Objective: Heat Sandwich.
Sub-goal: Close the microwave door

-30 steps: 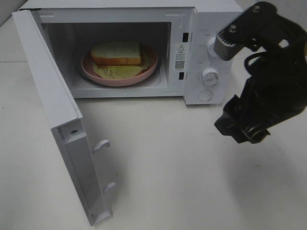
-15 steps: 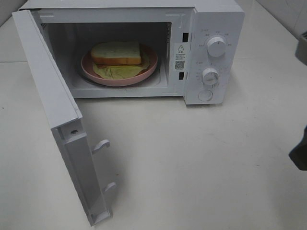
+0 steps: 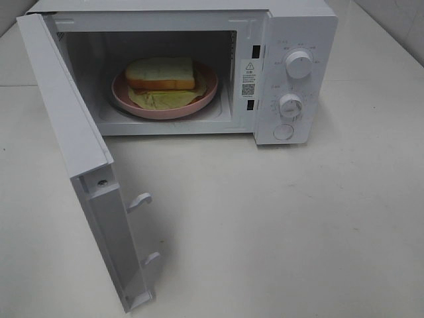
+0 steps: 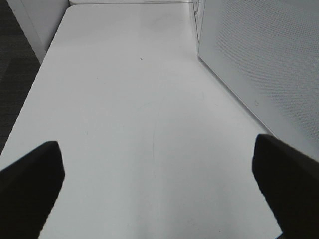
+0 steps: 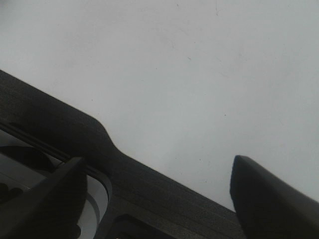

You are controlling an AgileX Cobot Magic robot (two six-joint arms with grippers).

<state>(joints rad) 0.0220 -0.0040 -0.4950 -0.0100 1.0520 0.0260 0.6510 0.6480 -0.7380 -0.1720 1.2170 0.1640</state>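
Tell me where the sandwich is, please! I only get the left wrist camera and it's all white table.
Observer: The sandwich lies on a pink plate inside the microwave.
Operator: Yay! Is the door shut?
Observer: No, the door stands wide open, swung to the left side of the high view.
Operator: What's my other arm holding?
Observer: Nothing. The right fingers are apart above the table, with nothing between them.
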